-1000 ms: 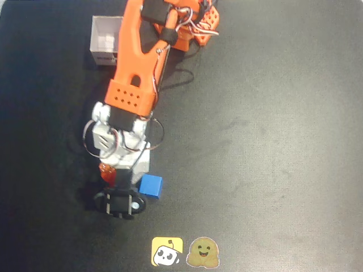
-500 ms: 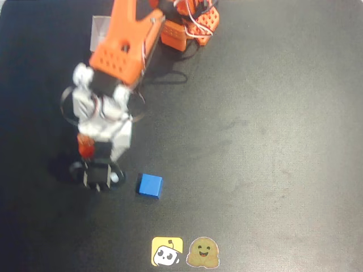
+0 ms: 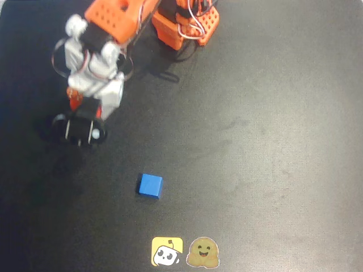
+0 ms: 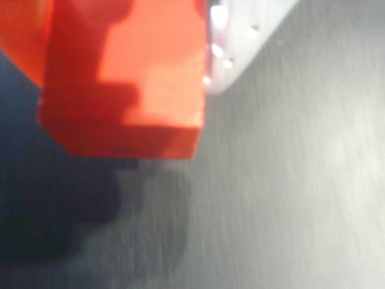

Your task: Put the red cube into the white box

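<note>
Overhead view first: the orange arm reaches down from the top left of the picture, and its hand [image 3: 76, 110] hangs above the black tabletop [image 3: 272, 141] with a sliver of the small bright red-orange cube [image 3: 74, 104] peeking out beside the white wrist housing. The hand looks pinched around that cube, though the arm's body covers most of the grip. The small solid blue cube [image 3: 150, 186] sits well apart from the hand, below and to the right of it in the picture. Further below it lie two flat stickers, a yellow square one [image 3: 167, 251] and a brown smiling blob [image 3: 203, 252].

Wrist view now: the red-orange cube [image 4: 120, 78] sits close against the lens in the upper left, pressed against a white finger [image 4: 240, 36] on its right. Below it a blurred grey surface streaks past, carrying a dark shadow at the lower left.
</note>
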`<state>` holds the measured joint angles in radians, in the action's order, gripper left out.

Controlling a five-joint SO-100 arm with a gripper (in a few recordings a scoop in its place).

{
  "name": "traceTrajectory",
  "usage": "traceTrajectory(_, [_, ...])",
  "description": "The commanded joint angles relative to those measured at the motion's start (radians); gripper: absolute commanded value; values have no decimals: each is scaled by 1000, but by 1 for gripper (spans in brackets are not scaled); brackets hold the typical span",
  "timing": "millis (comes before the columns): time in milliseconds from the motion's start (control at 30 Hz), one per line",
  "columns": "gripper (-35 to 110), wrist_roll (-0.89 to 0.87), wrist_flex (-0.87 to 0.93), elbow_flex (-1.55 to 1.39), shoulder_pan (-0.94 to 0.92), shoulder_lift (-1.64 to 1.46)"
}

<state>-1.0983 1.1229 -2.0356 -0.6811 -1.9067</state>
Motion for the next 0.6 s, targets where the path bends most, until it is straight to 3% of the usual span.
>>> traceTrajectory(0, [0, 29, 37, -41, -38, -150])
traceTrajectory(567, [0, 130, 169, -319, -241, -627])
